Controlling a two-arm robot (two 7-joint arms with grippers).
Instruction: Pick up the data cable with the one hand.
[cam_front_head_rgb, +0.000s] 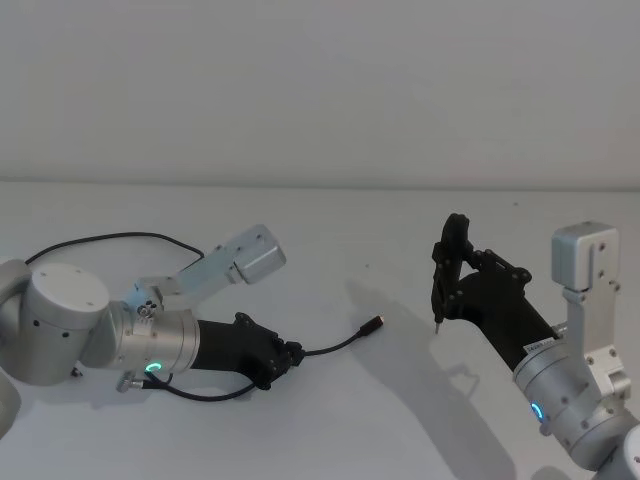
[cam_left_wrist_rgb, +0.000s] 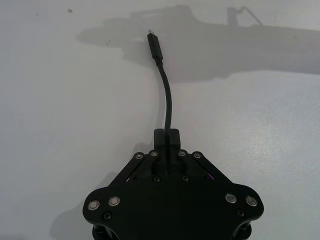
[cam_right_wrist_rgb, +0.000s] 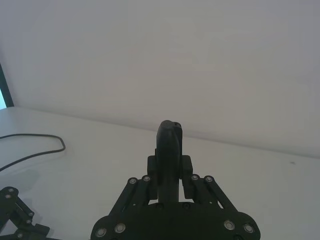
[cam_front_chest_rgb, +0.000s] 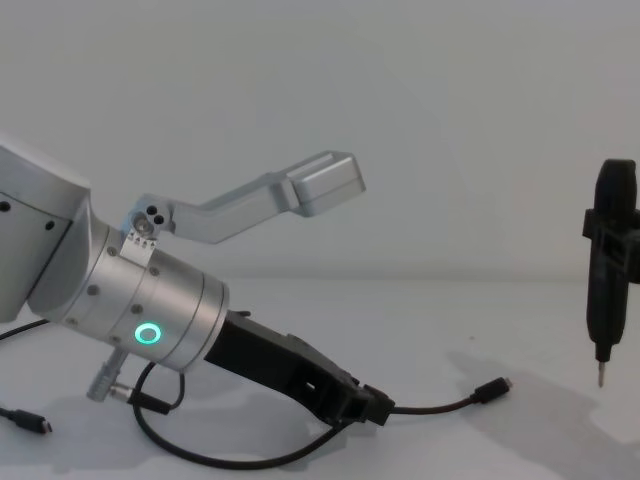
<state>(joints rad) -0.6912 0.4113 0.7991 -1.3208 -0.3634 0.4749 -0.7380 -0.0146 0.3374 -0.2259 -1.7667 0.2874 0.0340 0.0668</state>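
Note:
The data cable (cam_front_head_rgb: 335, 347) is a thin black cord. My left gripper (cam_front_head_rgb: 290, 358), low over the white table, is shut on it a short way behind its plug (cam_front_head_rgb: 375, 322). In the left wrist view the cord (cam_left_wrist_rgb: 167, 100) rises from between the closed fingertips (cam_left_wrist_rgb: 160, 136) to the plug (cam_left_wrist_rgb: 152, 39). From the chest, the gripper (cam_front_chest_rgb: 375, 408) pinches the cord and the plug (cam_front_chest_rgb: 495, 387) sticks out to the right, just over the table. My right gripper (cam_front_head_rgb: 452, 292) stands at the right, shut on an upright black pen-shaped tool (cam_front_head_rgb: 448, 262).
Slack cable loops under the left arm (cam_front_chest_rgb: 200, 458) and trails away across the table at the far left (cam_front_head_rgb: 110, 238). A second plug (cam_front_chest_rgb: 30, 423) lies at the left edge. The pen tool's metal tip (cam_front_chest_rgb: 600, 378) hangs above the table on the right.

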